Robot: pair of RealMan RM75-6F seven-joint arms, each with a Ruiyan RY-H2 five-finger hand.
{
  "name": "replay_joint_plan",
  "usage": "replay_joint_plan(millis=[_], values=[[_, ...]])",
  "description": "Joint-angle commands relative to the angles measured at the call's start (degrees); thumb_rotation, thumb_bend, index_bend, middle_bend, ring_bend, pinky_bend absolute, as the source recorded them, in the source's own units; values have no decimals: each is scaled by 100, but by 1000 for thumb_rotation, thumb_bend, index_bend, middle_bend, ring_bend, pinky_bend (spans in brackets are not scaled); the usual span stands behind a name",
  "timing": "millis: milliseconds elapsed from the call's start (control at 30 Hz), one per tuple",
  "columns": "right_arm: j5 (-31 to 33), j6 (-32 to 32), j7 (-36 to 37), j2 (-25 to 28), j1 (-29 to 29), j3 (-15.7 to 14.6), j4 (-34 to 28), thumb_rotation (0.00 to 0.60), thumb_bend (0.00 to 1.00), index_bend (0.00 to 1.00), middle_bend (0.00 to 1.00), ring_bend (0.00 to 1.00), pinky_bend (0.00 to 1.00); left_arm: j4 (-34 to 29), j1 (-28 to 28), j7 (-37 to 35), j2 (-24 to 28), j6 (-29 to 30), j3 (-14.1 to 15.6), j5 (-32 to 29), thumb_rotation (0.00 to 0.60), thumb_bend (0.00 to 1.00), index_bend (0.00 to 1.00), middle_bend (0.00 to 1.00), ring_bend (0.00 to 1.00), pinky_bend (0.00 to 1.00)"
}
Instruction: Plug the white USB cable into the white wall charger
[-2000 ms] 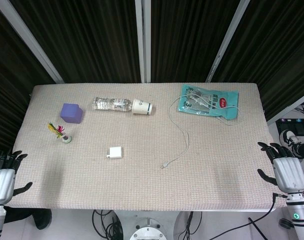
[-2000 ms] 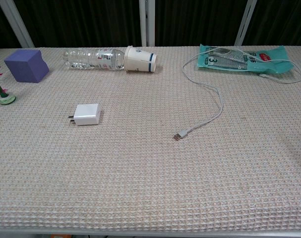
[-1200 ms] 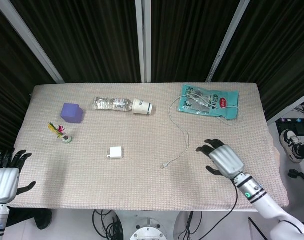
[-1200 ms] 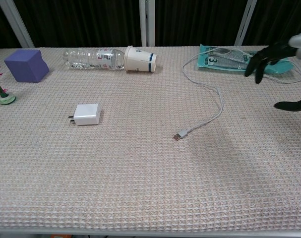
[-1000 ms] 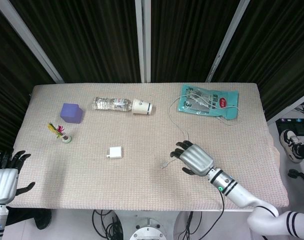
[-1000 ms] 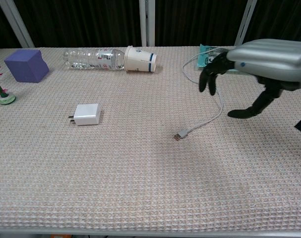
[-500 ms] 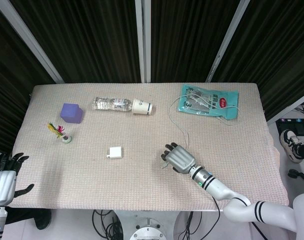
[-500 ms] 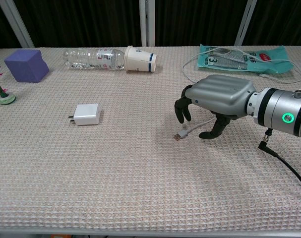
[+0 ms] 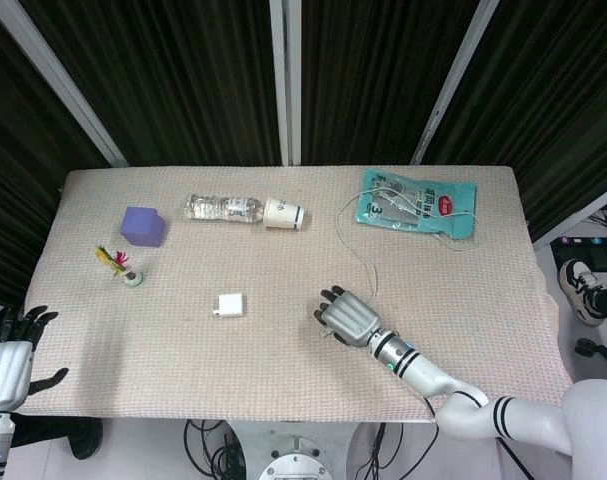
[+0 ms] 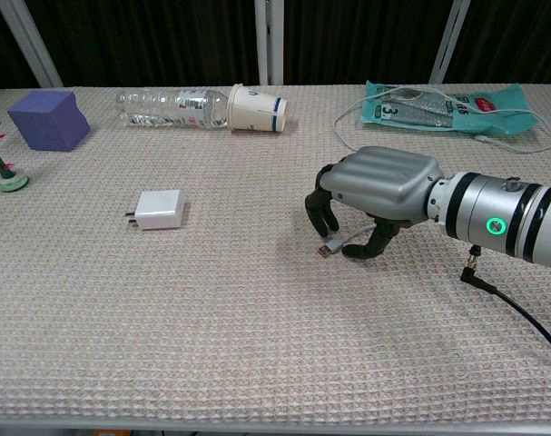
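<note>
The white wall charger [image 9: 229, 305] [image 10: 159, 209] lies flat left of the table's middle, prongs pointing left. The white USB cable [image 9: 374, 280] runs down from the teal packet, and its metal plug [image 10: 326, 249] rests on the cloth. My right hand [image 9: 345, 318] [image 10: 375, 195] arches over the cable's end. Its fingers [image 10: 322, 211] curve down just behind the plug, and its thumb [image 10: 364, 247] stands on the cloth beside the cable. The plug lies free on the cloth. My left hand [image 9: 8, 355] waits off the table's front left corner with its fingers spread.
A clear bottle [image 9: 223, 208] [image 10: 166, 106] and a paper cup [image 9: 283, 213] [image 10: 255, 109] lie along the back. A purple cube [image 9: 143, 226] and a small flower toy [image 9: 123, 265] sit at the left. The teal packet [image 9: 416, 203] [image 10: 447, 107] lies back right.
My right hand has come in from the right edge, moved left and lowered over the cable's plug end. My left hand has barely moved.
</note>
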Motion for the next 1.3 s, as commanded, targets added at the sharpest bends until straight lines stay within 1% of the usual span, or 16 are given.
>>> replay_joint_plan(millis=[33,167,600,1033,1300], values=[[47,-36,-15,4,34,-18,-12,600,249,483,456,197,235,3,-4,2,-3,-2,-5,0,600,32,207,143,0,0],[105,-36,-41,6,55,-37,-29,600,267,485,459,202,235,15,-5,0,-13,-8,-5,-3,600,32,207,140,0,0],[279,-1,-94,-5,97,-81,-50,600,284,494,467,206,235,49,-23,-18,-16,-44,-15,-13,600,32,206,139,0,0],[308,73,-87,-108,148,-118,31,600,313,565,529,247,236,75,-28,-24,-10,-73,-18,-42,600,32,205,138,0,0],[269,226,-4,-36,134,-98,-14,600,327,597,560,269,255,18,-113,-19,84,-135,-46,24,600,32,205,137,0,0]])
